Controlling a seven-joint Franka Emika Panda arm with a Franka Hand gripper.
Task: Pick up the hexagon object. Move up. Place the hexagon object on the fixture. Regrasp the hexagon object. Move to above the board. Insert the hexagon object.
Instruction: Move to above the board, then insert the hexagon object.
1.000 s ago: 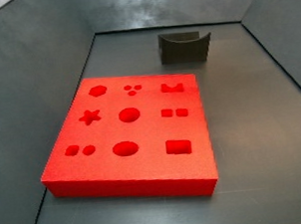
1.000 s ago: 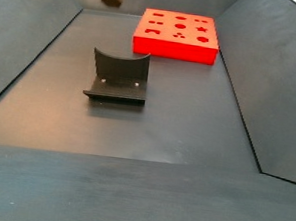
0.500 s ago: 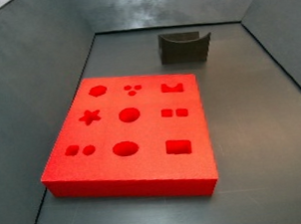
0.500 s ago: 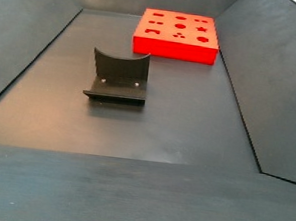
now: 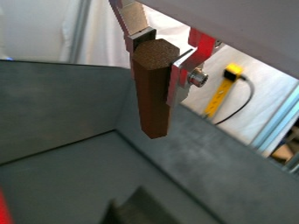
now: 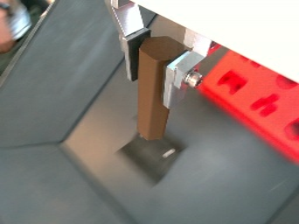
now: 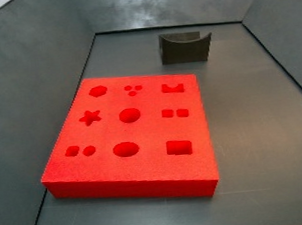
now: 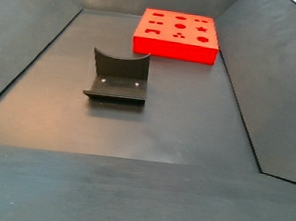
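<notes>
The gripper [image 6: 156, 61] has flat silver fingers [image 6: 184, 72] with a round screw and a red patch.

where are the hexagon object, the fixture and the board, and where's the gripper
hexagon object [image 6: 151, 92], a wrist view, mid shaft, held.
fixture [image 8: 117, 73], a side view, upright back wall.
board [image 7: 140, 176], a side view, bare front edge.
gripper [image 5: 159, 54], a wrist view, between the fingertips, shut on the rod.

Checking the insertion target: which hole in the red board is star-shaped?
On the board, the star hole sits at the left of the middle row, beside a round hole. The tool grips the hexagon object off-board.
</notes>
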